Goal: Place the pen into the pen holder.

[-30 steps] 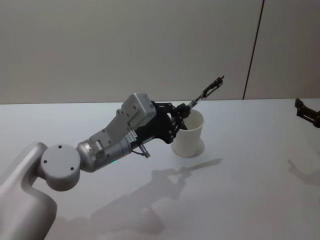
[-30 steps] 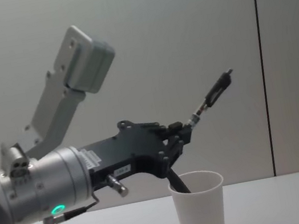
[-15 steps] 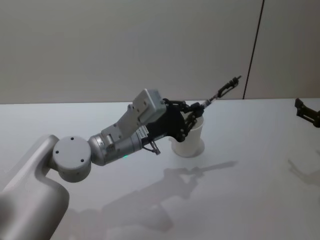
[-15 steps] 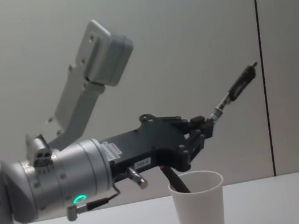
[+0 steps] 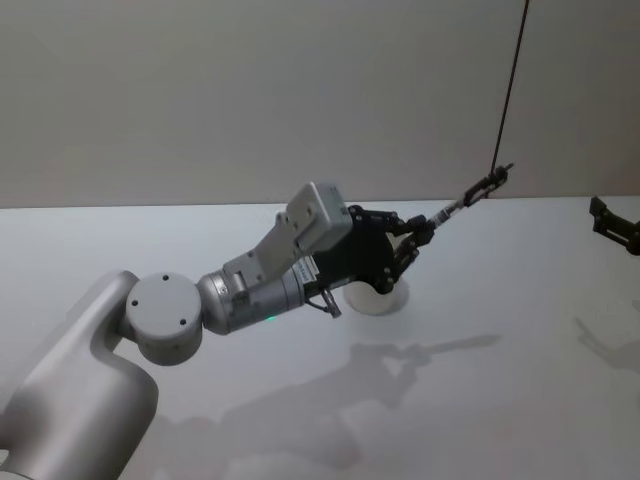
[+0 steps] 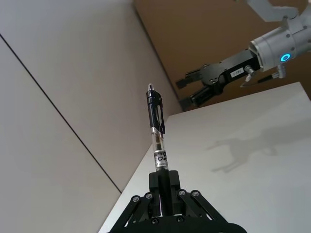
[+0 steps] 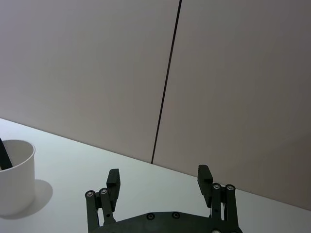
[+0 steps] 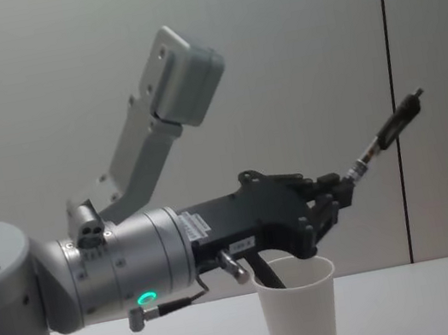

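My left gripper is shut on the lower end of the pen, a clear-barrelled pen with a black clip end. The pen slants up and away to the right. The gripper hovers just above the pen holder, a white paper cup, with its fingertips past the cup's right rim. From the head view the wrist covers most of the pen holder. A dark stick leans inside the cup. My right gripper is open at the far right.
The white table stretches around the cup to a pale wall. A dark vertical seam runs down the wall behind the pen. The left arm's grey forearm reaches across the table's left half.
The left gripper has carried the pen to the right, from over the cup to past its right rim. The right gripper has stayed still.
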